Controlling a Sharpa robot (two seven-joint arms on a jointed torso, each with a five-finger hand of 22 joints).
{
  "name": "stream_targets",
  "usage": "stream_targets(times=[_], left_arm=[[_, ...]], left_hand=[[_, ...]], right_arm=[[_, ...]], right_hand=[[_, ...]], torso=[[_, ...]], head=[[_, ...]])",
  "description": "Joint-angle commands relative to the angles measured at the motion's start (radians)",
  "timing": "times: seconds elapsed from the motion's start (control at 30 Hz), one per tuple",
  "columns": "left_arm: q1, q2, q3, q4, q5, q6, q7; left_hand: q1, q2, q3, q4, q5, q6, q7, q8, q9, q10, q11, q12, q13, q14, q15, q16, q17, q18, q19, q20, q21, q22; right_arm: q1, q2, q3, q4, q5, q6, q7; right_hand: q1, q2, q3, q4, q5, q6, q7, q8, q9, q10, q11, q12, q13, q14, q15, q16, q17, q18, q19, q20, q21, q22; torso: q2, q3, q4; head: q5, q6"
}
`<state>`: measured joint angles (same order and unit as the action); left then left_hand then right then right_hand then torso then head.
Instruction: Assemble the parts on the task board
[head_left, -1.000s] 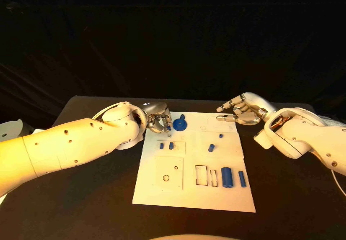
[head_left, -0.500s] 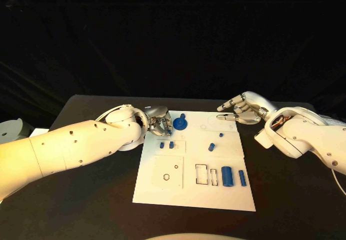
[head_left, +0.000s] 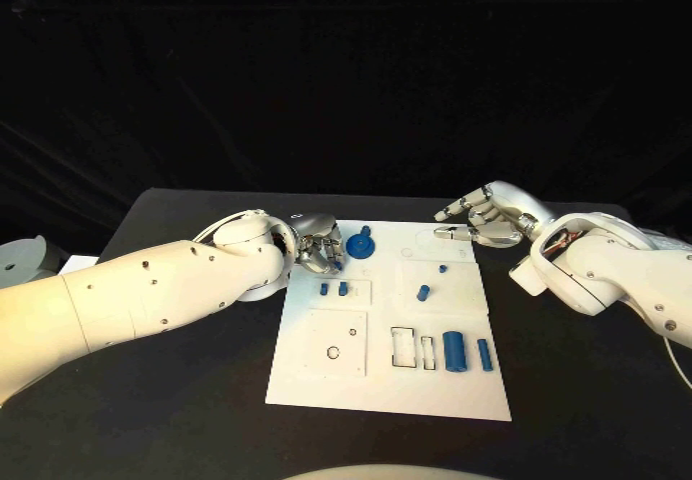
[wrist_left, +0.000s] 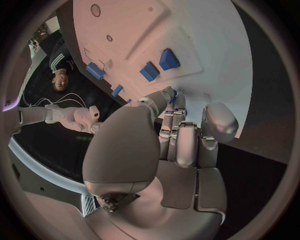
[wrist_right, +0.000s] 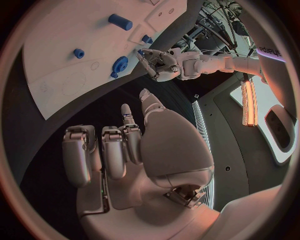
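A: Where the white task board (head_left: 378, 375) lay flat at the middle of the black worktop (head_left: 188, 400), what stood on it?

B: Item one: a round blue part with a stem (head_left: 359, 244), at the far edge, left of centre. Item two: two small blue parts (head_left: 333, 289), side by side inside an outlined square on the left half. Item three: one small blue peg (head_left: 441, 268) and one tilted blue part (head_left: 423, 294), near the middle. Item four: a long blue cylinder (head_left: 454, 352) and a slimmer blue bar (head_left: 485, 356), parallel, near the right edge, just beside two outlined rectangular slots (head_left: 414, 351).

A: And the left robot hand (head_left: 317, 246)?

B: Listed at the board's far left corner, just beside the round blue part. Fingers were drawn in and pointed down toward the board. In the left wrist view a sliver of blue (wrist_left: 174, 95) showed at the fingertips (wrist_left: 167, 93), but whether that robot hand pinched it or merely hovered over it could not be told.

A: The right robot hand (head_left: 482, 221)?

B: Listed above the board's far right corner, apart from the surface. Fingers were loosely curled and apart, nothing between them; the right wrist view showed the same, with the board's edge (wrist_right: 69, 90) beyond the fingers (wrist_right: 112, 150).
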<state>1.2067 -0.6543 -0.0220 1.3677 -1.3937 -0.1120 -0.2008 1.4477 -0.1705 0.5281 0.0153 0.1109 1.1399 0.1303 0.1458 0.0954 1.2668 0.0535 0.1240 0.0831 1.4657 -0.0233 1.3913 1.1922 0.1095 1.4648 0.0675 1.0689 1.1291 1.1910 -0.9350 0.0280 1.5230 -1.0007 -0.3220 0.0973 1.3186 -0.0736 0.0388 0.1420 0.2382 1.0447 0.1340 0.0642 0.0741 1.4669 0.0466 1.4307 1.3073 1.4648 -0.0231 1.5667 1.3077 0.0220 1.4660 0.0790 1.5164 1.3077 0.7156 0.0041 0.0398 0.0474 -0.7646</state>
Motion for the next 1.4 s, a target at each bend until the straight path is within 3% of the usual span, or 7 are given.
stream_targets(times=[0.03,0.43,0.93,1.13,1.4], left_arm=[[-0.001,0.003,0.000,0.001,0.006,0.023,-0.003],[-0.001,0.013,-0.002,-0.005,0.006,0.037,-0.007],[-0.003,0.019,-0.004,-0.014,0.006,0.055,-0.027],[-0.003,0.020,-0.005,-0.015,0.006,0.048,-0.028],[-0.003,0.018,-0.004,-0.017,0.006,0.036,-0.029]], left_hand=[[-0.011,-0.001,-0.005,-0.002,0.000,0.005,-0.001,-0.006,0.001,0.006,0.002,-0.003,0.001,0.039,-0.006,0.005,-0.001,-0.007,0.021,-0.003,0.001,0.001],[-0.023,-0.006,-0.013,-0.004,0.000,0.001,-0.002,-0.013,-0.001,0.005,0.002,-0.011,0.002,0.039,-0.007,0.005,-0.004,-0.006,0.020,-0.003,0.001,0.002],[-0.057,-0.022,-0.033,-0.001,0.001,-0.048,0.016,-0.057,-0.015,-0.054,0.024,-0.053,-0.008,0.033,0.010,0.000,-0.023,-0.006,0.015,0.008,-0.012,-0.005],[-0.066,-0.031,-0.037,-0.002,0.002,-0.111,0.021,-0.086,-0.030,-0.099,0.033,-0.062,-0.016,0.030,0.018,-0.003,-0.035,-0.004,0.012,0.016,-0.023,-0.012],[-0.069,-0.037,-0.047,-0.005,0.002,-0.163,0.027,-0.084,-0.032,-0.144,0.040,-0.062,-0.019,0.027,0.023,-0.008,-0.052,-0.001,0.009,0.022,-0.040,-0.024]], right_arm=[[-0.001,0.000,0.000,0.001,-0.003,0.012,0.008],[-0.001,0.000,0.000,0.002,-0.003,0.013,0.008],[-0.001,-0.003,0.000,0.003,-0.002,0.012,0.008],[-0.001,-0.002,0.000,0.001,-0.002,0.011,0.007],[-0.001,-0.002,0.000,-0.003,-0.002,0.012,0.003]], right_hand=[[-0.003,0.003,-0.005,0.002,0.002,0.008,-0.002,0.004,0.001,0.048,0.000,-0.004,0.199,0.104,-0.001,-0.002,0.254,0.005,0.044,0.004,-0.004,0.149],[-0.003,0.003,-0.005,0.002,0.002,0.008,-0.002,0.004,0.001,0.048,0.000,-0.004,0.199,0.104,-0.001,-0.002,0.254,0.005,0.044,0.004,-0.004,0.149],[-0.003,0.003,-0.005,0.002,0.002,0.008,-0.002,0.004,0.001,0.048,0.000,-0.004,0.199,0.104,-0.001,-0.002,0.254,0.005,0.044,0.004,-0.004,0.149],[-0.003,0.003,-0.005,0.002,0.002,0.008,-0.002,0.004,0.001,0.048,0.000,-0.004,0.199,0.104,-0.001,-0.002,0.254,0.005,0.044,0.004,-0.004,0.149],[-0.003,0.003,-0.006,0.002,0.003,0.008,-0.002,0.004,0.001,0.047,0.000,-0.006,0.197,0.103,-0.001,-0.004,0.252,0.006,0.043,0.004,-0.005,0.147]], torso=[[0.000,0.0002,0.0004],[0.000,0.0003,-0.0002],[0.000,-0.0001,0.0002],[-0.001,-0.0004,0.0004],[0.000,-0.0007,0.0001]], head=[[0.000,0.000],[0.001,0.001],[-0.001,-0.001],[-0.001,0.000],[-0.002,0.001]])
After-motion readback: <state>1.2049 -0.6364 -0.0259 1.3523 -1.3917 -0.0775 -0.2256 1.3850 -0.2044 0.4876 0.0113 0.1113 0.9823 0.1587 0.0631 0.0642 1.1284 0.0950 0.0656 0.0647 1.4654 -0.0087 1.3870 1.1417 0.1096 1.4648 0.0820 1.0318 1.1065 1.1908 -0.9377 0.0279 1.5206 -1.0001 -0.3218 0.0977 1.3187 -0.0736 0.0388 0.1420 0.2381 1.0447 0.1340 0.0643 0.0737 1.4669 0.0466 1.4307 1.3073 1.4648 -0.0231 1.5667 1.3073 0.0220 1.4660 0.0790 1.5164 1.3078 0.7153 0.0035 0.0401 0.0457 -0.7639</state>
